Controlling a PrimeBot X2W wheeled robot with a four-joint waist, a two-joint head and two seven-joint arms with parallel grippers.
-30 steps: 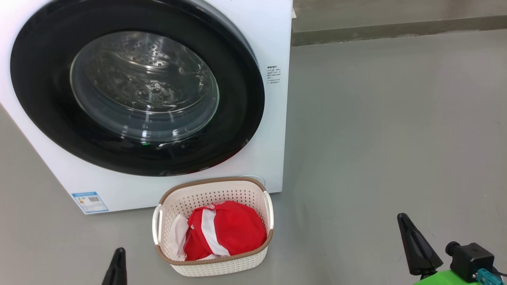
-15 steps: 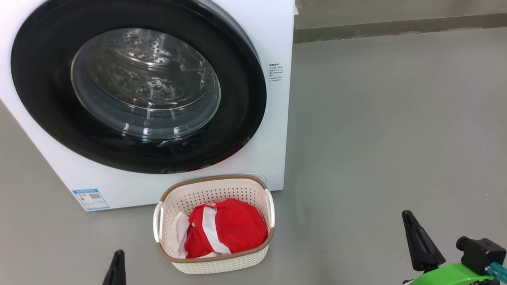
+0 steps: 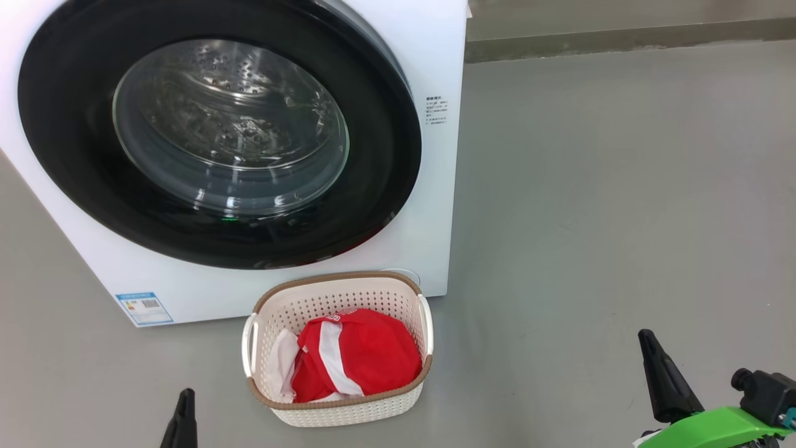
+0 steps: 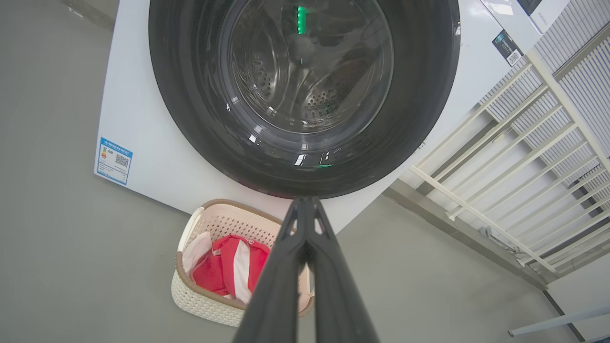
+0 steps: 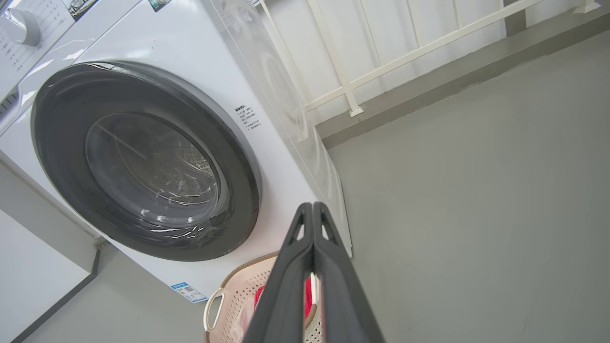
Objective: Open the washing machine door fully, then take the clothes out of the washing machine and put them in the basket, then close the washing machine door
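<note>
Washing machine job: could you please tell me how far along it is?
Done: the clothes lie in the basket, the door looks closed on the machine, and the drum seen through it looks empty. In hand: nothing; the left fingers and right fingers are shut and empty. Left: nothing visible.

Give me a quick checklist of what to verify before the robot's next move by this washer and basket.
1. The washing machine door looks shut: ok.
2. The clothes lie in the basket: ok.
3. Nothing left in the drum: cannot tell, the glass shows part of it.
4. The left hand is shut and empty: ok.
5. The right hand is shut and empty: ok.
6. Both hands are clear of the basket: ok.
</note>
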